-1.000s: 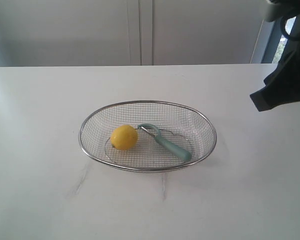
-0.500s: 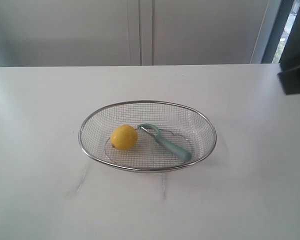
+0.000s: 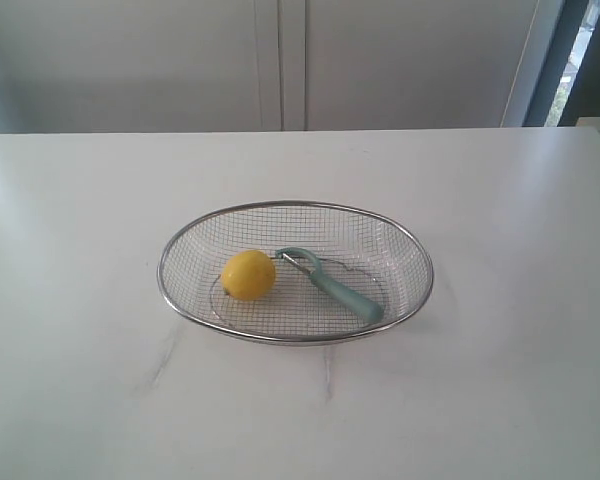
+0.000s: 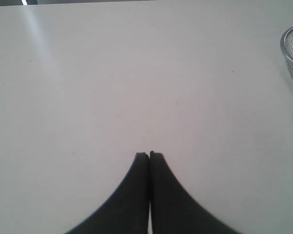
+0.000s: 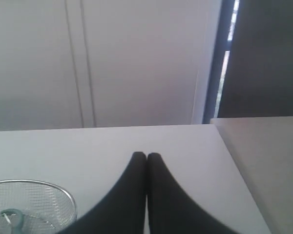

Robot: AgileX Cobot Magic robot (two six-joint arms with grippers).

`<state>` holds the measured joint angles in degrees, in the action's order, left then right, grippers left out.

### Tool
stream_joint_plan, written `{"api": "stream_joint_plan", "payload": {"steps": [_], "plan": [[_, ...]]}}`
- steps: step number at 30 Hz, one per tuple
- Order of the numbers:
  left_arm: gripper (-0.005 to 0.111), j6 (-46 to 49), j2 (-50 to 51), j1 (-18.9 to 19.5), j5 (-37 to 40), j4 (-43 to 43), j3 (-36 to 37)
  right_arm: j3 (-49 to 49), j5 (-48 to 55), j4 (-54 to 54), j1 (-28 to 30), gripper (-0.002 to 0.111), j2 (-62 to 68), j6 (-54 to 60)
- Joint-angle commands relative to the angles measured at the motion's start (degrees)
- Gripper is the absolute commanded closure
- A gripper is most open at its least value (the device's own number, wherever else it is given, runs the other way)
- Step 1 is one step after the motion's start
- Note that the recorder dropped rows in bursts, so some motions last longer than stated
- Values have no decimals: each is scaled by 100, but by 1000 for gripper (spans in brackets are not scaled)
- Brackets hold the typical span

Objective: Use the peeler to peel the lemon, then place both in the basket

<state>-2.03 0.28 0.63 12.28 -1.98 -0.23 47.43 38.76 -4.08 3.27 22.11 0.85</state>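
The basket [image 3: 161,270] is sitting near the middle of the white table [image 3: 80,380], and both other task items are lying inside it. In the exterior view, the lemon [image 3: 248,274] is resting on the mesh floor toward the basket's left side, showing smooth yellow skin. The peeler [image 3: 332,284] is lying just beside it on the right. Its hooked head is pointing toward the lemon, though whether they are touching I cannot tell, and its teal handle is running diagonally toward the basket's near right wall. The left claw [image 4: 149,155] is hanging over bare table with its two dark fingers pressing together and gripping nothing, while a bit of the basket's rim is showing at the edge of its wrist view. The right claw [image 5: 146,155] is likewise closed tight and holding nothing. It is hovering above the table apart from the basket, with pale wall panels [image 5: 136,58] standing behind.
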Motion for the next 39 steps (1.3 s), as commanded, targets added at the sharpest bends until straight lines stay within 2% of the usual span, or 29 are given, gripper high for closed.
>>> {"api": "stream_joint_plan", "payload": {"steps": [1,5,7,13,23,30,39], "plan": [[107,-50,-28,3,-20,2,23,-997,-905,-24,296,108,-539,-19],[107,-50,-28,3,-20,2,23,-2097,-1970,-24,321,108,-977,-19],[107,-50,-28,3,-20,2,23,-2506,-2190,-24,335,108,-1252,12],[107,-50,-28,3,-20,2,23,-3429,-2217,-24,360,108,-2176,26],[107,-50,-28,3,-46,2,23,-4743,-1996,-2,360,108,-2211,37],[107,-50,-28,3,-46,2,23,-4743,-1827,-2,360,108,-2211,51],[107,-50,-28,3,-46,2,23,-4743,-1869,-2,311,108,-2211,686]]}}
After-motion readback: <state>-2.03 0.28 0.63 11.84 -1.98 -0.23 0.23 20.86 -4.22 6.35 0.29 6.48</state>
